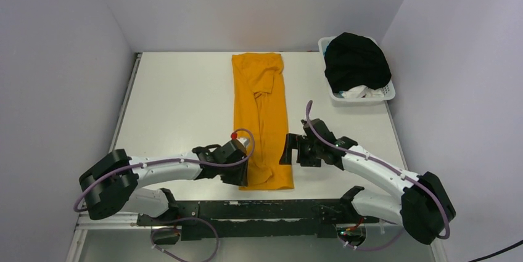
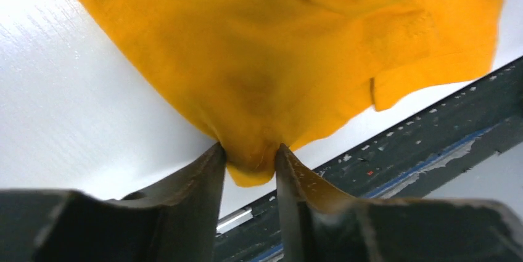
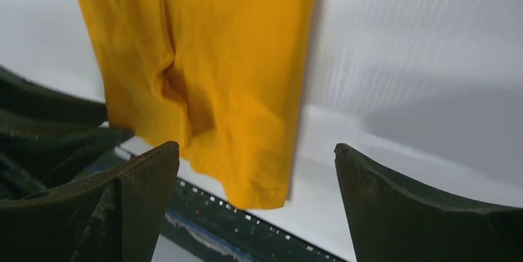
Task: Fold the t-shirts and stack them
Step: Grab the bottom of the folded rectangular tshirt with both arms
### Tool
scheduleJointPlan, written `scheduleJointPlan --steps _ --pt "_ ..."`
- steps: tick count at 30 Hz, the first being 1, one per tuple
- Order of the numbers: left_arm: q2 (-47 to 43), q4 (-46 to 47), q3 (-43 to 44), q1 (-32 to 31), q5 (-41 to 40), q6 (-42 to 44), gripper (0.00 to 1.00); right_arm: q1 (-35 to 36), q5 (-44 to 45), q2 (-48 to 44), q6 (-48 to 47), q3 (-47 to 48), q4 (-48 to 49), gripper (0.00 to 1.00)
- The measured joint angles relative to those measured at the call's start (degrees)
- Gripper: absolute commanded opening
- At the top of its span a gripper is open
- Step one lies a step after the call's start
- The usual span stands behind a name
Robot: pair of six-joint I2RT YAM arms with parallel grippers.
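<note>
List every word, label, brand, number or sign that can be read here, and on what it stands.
None can be read.
The orange t-shirt is plain, no print or tag showing.
The white basket and the black garment in it show no lettering.
The dark rail near the shirt's hem has pale specks and a red mark, too small to read.

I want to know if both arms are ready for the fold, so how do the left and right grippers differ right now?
The left gripper is closing on a bunched bit of near hem of the orange t-shirt; the right gripper stands wide open, holding nothing. The left gripper is at the shirt's left near corner, the right gripper beside its right edge. Both are low over the table at the shirt's near end.
</note>
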Motion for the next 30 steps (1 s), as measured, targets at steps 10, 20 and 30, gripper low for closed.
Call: scheduleJointPlan --steps 10,20,30 --pt "0.4 -5.3 0.7 -1.3 -2.8 -2.4 0.02 3.0 -5.8 -4.8 4.5 -5.6 -3.0 0.8" --pt "-0.5 -6.2 0.3 -1.3 -2.7 -4.0 0.03 7.0 -10.7 -0.9 7.9 -8.4 -0.3 0.48" --pt "-3.7 -4.2 -2.8 -1.3 -2.5 -6.3 0.0 8.1 -8.7 0.5 11.8 -9.8 0.5 0.0"
